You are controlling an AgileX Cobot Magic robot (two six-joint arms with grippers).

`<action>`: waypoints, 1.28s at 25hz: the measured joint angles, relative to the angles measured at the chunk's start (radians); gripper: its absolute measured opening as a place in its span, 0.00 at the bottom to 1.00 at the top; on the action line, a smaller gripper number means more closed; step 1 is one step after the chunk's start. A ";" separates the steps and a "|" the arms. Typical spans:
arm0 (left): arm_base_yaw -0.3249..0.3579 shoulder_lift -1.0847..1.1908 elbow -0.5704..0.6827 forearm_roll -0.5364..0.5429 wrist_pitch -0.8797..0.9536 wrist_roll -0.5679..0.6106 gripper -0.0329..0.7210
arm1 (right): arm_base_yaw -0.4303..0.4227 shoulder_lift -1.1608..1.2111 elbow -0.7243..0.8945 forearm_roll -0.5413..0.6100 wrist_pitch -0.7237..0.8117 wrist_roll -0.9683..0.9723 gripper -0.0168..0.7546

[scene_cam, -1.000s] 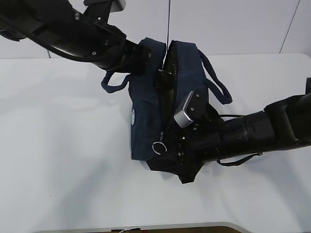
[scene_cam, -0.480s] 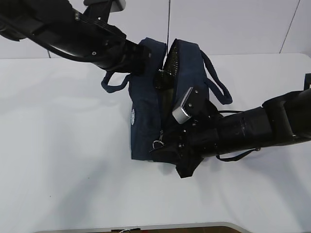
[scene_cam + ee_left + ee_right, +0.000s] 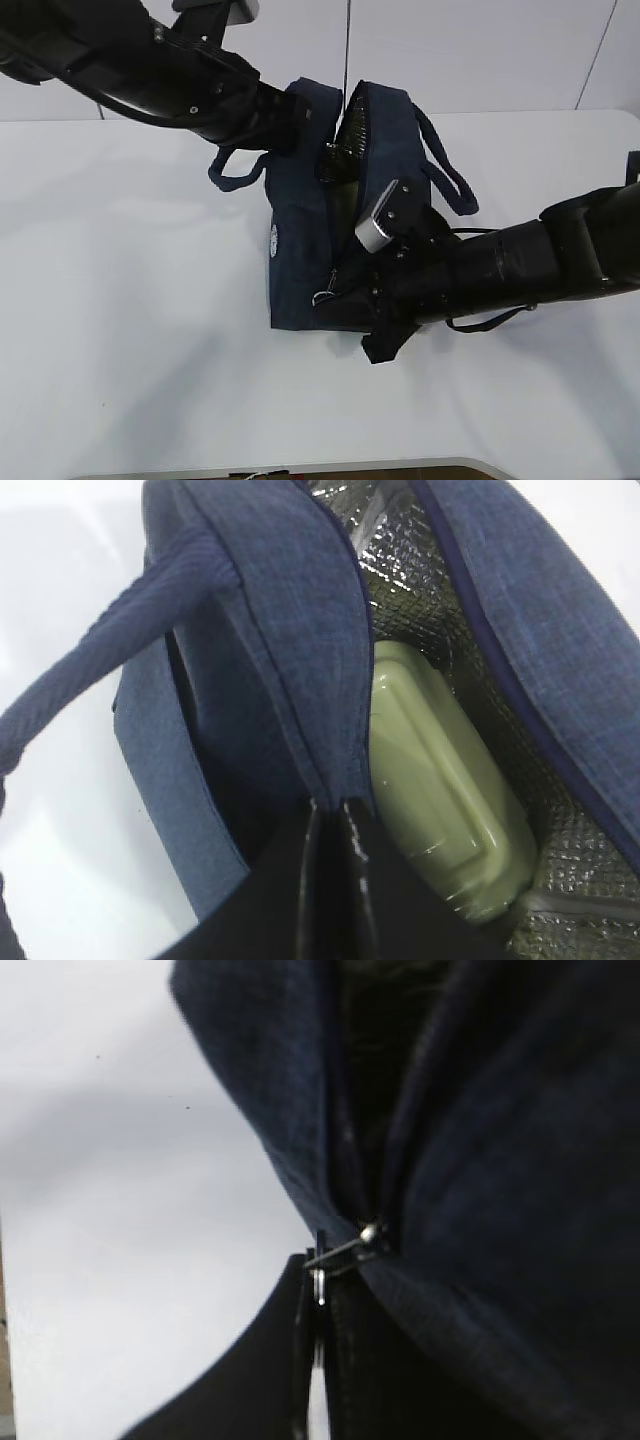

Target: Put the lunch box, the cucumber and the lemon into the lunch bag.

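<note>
White table (image 3: 130, 330), lunch box (image 3: 445, 810) visible inside lunch bag (image 3: 300, 250)

Exterior view: set high at the near side, looking down at a slant over the table (image 3: 120, 330), both arms in frame. Left wrist view: very close, looking down into the lunch bag (image 3: 300, 610) at its far end. Right wrist view: very close at the bag's near end, on the ring pull (image 3: 318, 1282). All three views share the bag.

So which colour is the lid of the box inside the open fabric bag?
Pale green lid inside the dark navy fabric lunch bag; the left wrist view shows it best.
</note>
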 joint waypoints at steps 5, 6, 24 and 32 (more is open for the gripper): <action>0.000 0.000 0.000 0.000 0.000 0.000 0.03 | 0.000 0.000 -0.004 0.002 0.000 0.041 0.03; 0.000 0.000 0.000 0.000 0.000 0.000 0.03 | 0.000 0.000 -0.004 0.002 0.000 0.042 0.03; 0.002 -0.027 0.002 0.042 0.050 0.000 0.68 | 0.000 0.000 -0.004 0.002 0.000 0.047 0.03; 0.002 -0.164 0.002 0.046 0.199 0.064 0.70 | 0.000 0.000 -0.004 0.002 -0.002 0.048 0.03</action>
